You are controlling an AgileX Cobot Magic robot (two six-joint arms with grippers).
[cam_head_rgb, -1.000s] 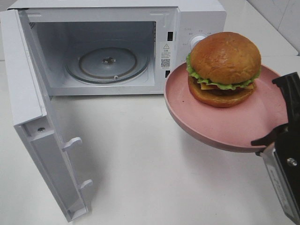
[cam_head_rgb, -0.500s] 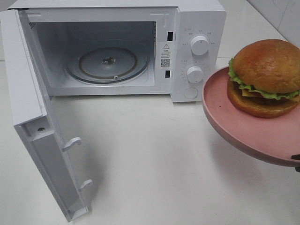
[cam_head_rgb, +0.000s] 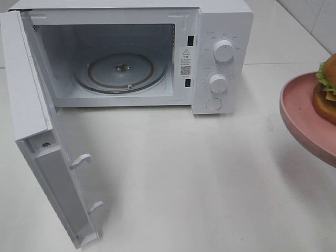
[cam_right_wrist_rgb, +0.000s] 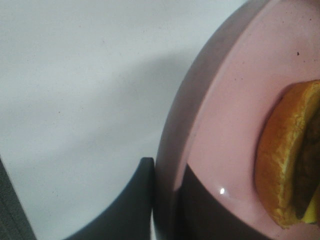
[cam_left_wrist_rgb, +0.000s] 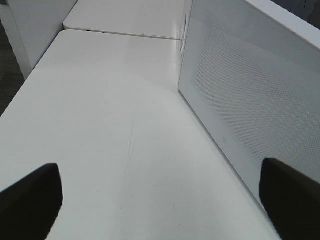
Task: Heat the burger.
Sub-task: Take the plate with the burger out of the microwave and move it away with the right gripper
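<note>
The burger (cam_head_rgb: 327,89) sits on a pink round plate (cam_head_rgb: 302,118) held above the table at the far right edge of the exterior view; only its left part shows. In the right wrist view my right gripper (cam_right_wrist_rgb: 167,205) is shut on the plate's rim (cam_right_wrist_rgb: 230,100), one finger under it and one on top, with the burger's bun (cam_right_wrist_rgb: 285,160) close by. The white microwave (cam_head_rgb: 223,26) stands at the back with its door (cam_head_rgb: 31,105) swung wide open and its glass turntable (cam_head_rgb: 121,71) bare. My left gripper (cam_left_wrist_rgb: 160,210) is open and empty beside the door's outer face (cam_left_wrist_rgb: 250,90).
The microwave has two knobs (cam_head_rgb: 223,50) on its right panel. The open door juts toward the front left of the white table (cam_head_rgb: 184,173). A second white table (cam_left_wrist_rgb: 125,17) lies beyond in the left wrist view.
The plate with the burger has moved steadily to the right, away from the microwave front, and now shows only at the frame edge. The right arm has left the exterior view.
</note>
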